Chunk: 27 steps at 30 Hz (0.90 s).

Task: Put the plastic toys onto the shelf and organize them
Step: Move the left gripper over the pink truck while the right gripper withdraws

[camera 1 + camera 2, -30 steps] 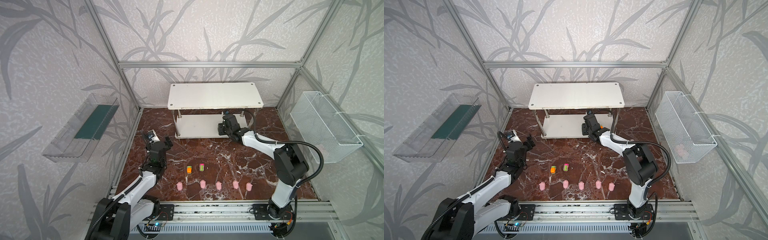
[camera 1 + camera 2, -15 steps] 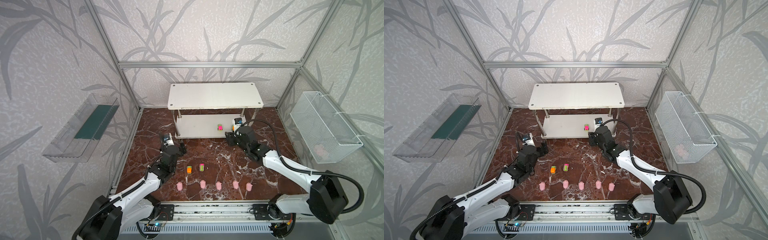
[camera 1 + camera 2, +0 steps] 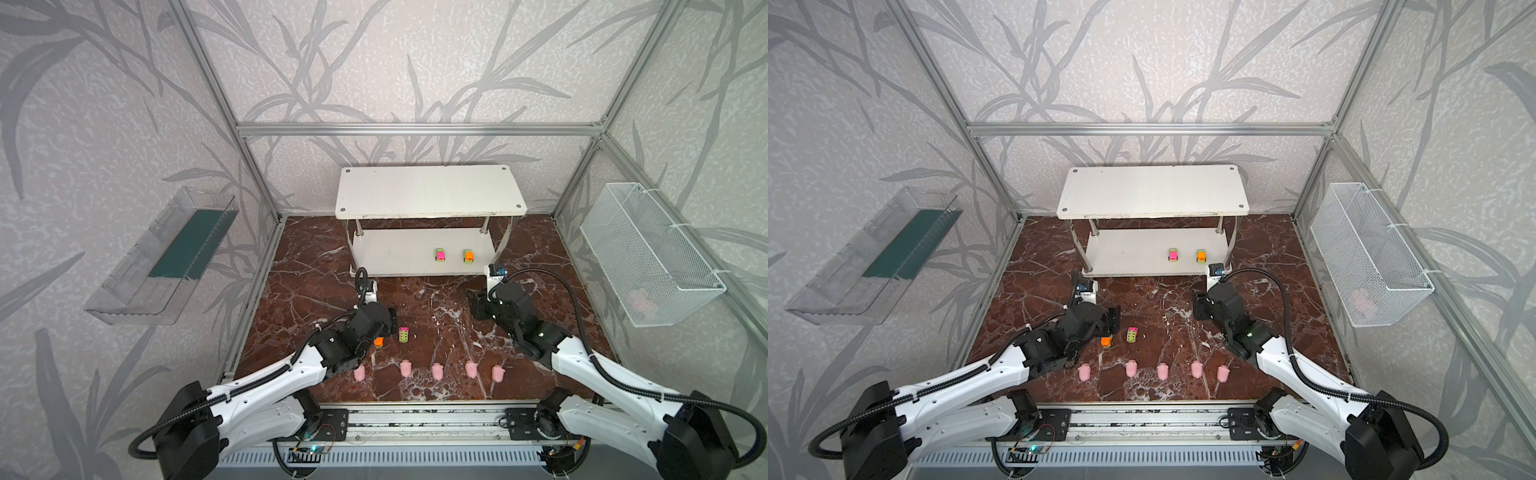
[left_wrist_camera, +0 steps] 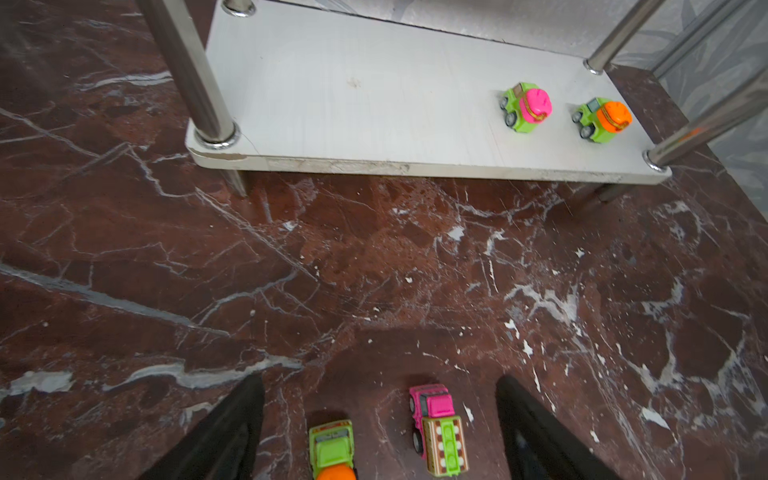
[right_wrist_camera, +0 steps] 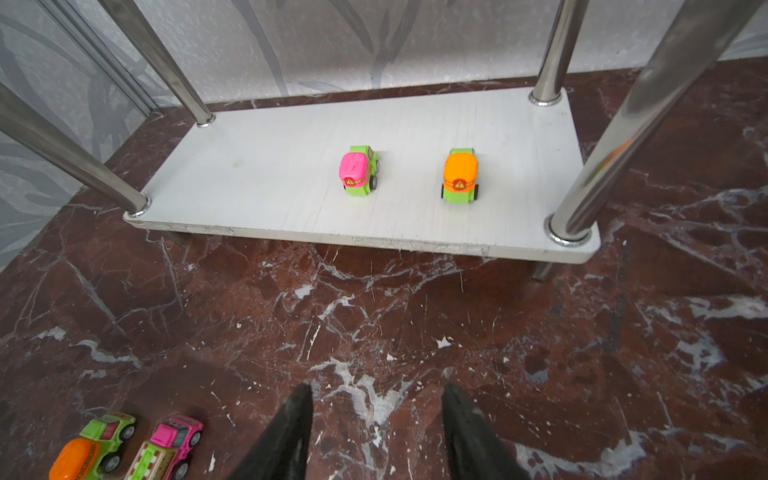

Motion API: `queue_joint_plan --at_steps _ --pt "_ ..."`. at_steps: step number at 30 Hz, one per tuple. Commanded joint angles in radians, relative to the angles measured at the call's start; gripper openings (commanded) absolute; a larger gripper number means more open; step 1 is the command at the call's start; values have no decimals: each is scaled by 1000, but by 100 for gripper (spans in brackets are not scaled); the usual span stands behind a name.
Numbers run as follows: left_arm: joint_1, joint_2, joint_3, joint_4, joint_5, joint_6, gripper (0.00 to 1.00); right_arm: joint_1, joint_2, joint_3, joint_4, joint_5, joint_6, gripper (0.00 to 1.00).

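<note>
The white shelf (image 3: 424,191) stands at the back. On its lower tier (image 5: 270,178) sit a pink-topped car (image 5: 358,170) and an orange-topped car (image 5: 460,175), side by side. On the marble floor lie an orange-and-green car (image 3: 378,341) and a pink-and-green truck (image 3: 403,334). My left gripper (image 4: 380,386) is open low over them, both between its fingers, neither touched. Several pale-pink pigs (image 3: 437,371) stand in a row near the front edge. My right gripper (image 5: 378,388) is open and empty above the floor, just in front of the shelf's right end.
A clear plastic tray (image 3: 166,257) hangs on the left wall. A white wire basket (image 3: 648,253) on the right wall holds something pink. Chrome posts (image 5: 648,112) frame the lower tier's front opening. The front rail (image 3: 415,419) runs in front of the pig row.
My right gripper has drawn back out of the lower tier, and the orange-topped car now shows there beside the pink one. My left gripper has swung right and down over the two floor cars.
</note>
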Motion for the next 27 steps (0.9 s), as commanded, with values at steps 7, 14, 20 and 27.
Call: queue_joint_plan --at_steps 7,14,20,27 --pt "-130 208 63 -64 84 -93 83 7 -33 -51 -4 -7 57 52" --pt "-152 307 97 -54 91 -95 79 9 -94 -77 -38 24 51 52" --pt "-152 365 116 -45 99 -90 71 9 -133 -93 -56 50 49 52" --pt "-152 414 132 -41 79 -99 63 7 -133 -113 -48 62 47 51"
